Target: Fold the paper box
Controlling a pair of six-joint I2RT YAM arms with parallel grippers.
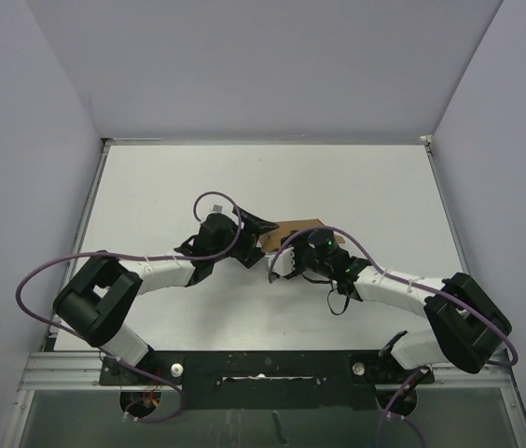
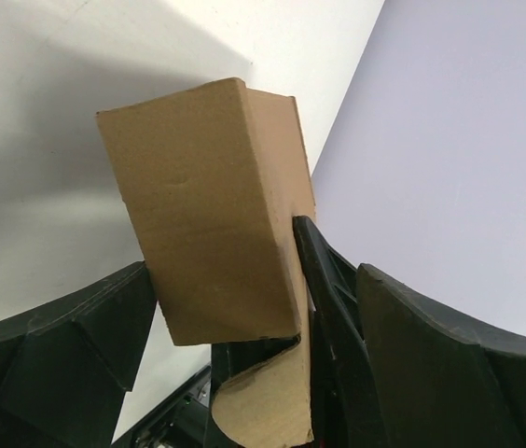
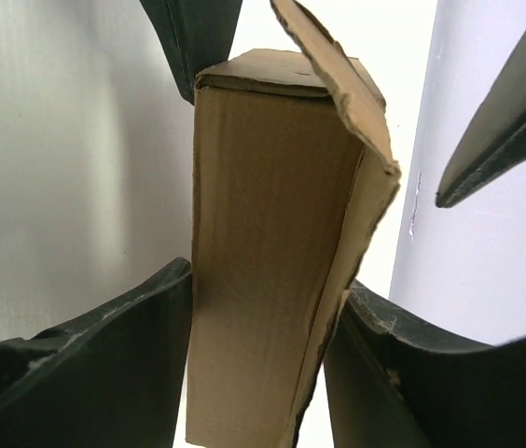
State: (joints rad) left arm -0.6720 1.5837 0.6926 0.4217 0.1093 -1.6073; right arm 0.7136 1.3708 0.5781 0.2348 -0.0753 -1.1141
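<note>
The paper box point(image 1: 298, 230) is a plain brown carton held up off the table between the two arms. In the right wrist view the paper box point(image 3: 263, 261) stands lengthwise between both fingers of my right gripper point(image 3: 268, 280), which is shut on its sides; one end flap point(image 3: 338, 70) sticks out loose. My left gripper point(image 2: 254, 271) is open around the box's point(image 2: 207, 205) other end: its left finger point(image 2: 67, 345) lies by the carton's edge and its right finger point(image 2: 449, 364) stands well off it. A rounded flap point(image 2: 272, 397) hangs below.
The white tabletop point(image 1: 263, 182) is walled by pale panels at the back and both sides. Purple cables point(image 1: 48, 266) loop from both arms. A finger of my right gripper point(image 2: 324, 280) sits between the carton and my left gripper's right finger.
</note>
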